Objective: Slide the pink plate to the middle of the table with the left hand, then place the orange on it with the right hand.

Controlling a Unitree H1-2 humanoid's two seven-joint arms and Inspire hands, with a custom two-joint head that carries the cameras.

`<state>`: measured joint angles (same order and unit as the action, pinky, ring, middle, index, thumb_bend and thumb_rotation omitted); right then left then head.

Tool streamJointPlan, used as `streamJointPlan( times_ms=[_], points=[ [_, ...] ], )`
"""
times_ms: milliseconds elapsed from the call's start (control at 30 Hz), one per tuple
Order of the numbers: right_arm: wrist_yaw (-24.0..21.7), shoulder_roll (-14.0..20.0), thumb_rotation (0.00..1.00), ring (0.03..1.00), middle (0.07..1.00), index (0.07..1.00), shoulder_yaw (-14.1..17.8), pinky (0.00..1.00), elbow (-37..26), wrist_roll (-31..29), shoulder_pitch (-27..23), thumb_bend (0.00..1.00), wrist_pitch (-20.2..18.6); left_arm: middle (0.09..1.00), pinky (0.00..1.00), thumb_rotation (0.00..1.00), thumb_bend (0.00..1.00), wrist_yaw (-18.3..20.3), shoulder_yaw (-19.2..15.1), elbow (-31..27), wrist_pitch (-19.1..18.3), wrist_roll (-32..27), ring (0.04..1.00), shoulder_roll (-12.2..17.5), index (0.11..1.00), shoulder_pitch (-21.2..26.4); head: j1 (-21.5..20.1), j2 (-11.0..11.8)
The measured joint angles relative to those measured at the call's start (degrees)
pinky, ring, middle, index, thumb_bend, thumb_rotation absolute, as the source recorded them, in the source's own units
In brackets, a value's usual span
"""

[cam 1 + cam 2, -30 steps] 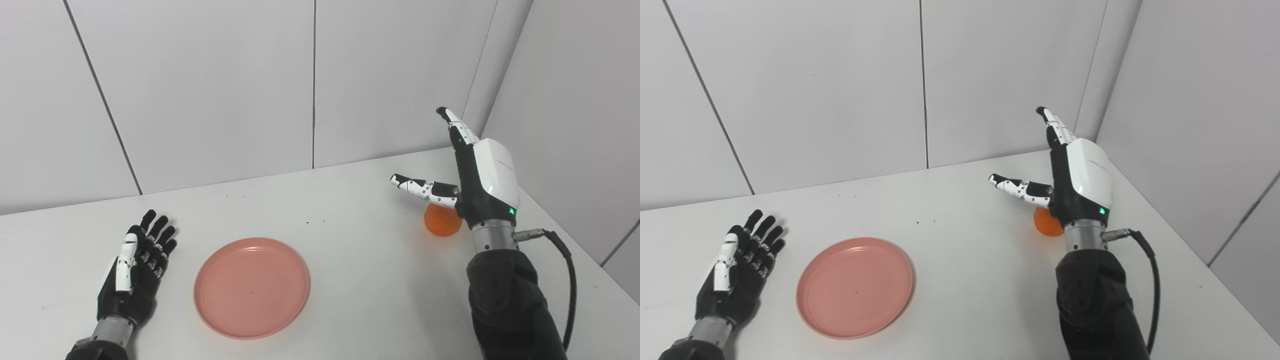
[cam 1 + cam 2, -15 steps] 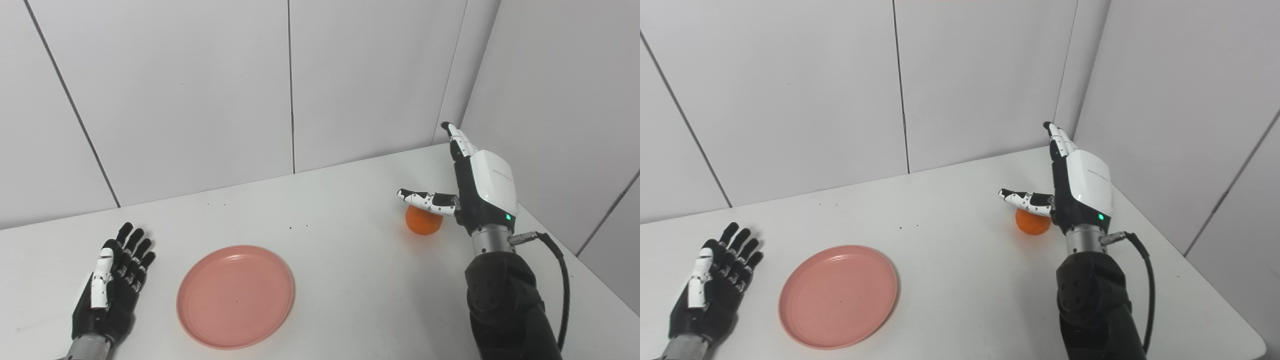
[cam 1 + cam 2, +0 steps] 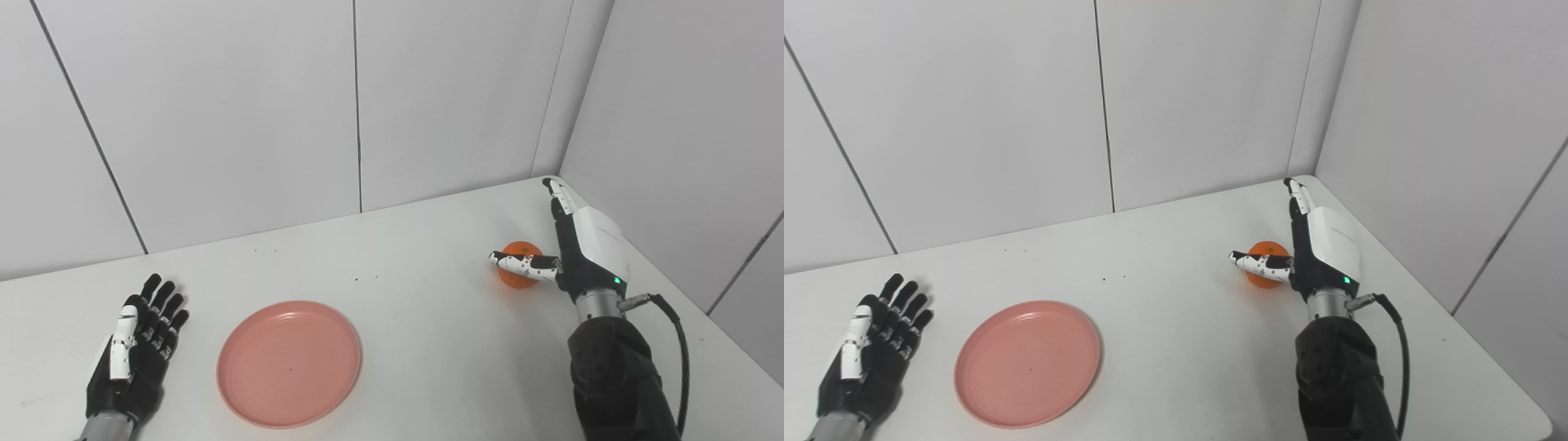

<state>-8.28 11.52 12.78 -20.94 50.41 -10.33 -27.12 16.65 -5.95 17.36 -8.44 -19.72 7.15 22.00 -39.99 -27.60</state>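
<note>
The pink plate (image 3: 289, 363) lies flat on the white table, left of the middle and near the front edge. My left hand (image 3: 136, 352) rests open on the table just left of the plate, fingers spread, holding nothing. The orange (image 3: 518, 273) sits on the table at the far right. My right hand (image 3: 579, 245) is open right beside it: the thumb crosses the near side of the orange and the fingers stretch along its right side. Whether the palm touches the fruit is hidden.
The table (image 3: 429, 343) ends at white wall panels behind and to the right, close to the orange. A black cable (image 3: 677, 343) loops from my right wrist. The right table edge (image 3: 1488, 361) runs just beyond my right forearm.
The camera swung right early on. My right hand has come down from above the orange to its level, thumb now in front of it. Left hand and plate are still.
</note>
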Motion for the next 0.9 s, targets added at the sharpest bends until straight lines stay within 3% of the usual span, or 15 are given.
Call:
streamJointPlan(
  times_ms=[900],
  points=[
    [1.6,2.1,0.36,0.853,0.927,0.926,-1.2,0.7,10.7,-2.4,-3.3,0.95,0.0,0.998,1.0,1.0,0.3,-1.3,-0.1,-3.8,-4.2,0.0,0.996,0.0,0.997,-1.1,0.4,-1.2]
  ],
)
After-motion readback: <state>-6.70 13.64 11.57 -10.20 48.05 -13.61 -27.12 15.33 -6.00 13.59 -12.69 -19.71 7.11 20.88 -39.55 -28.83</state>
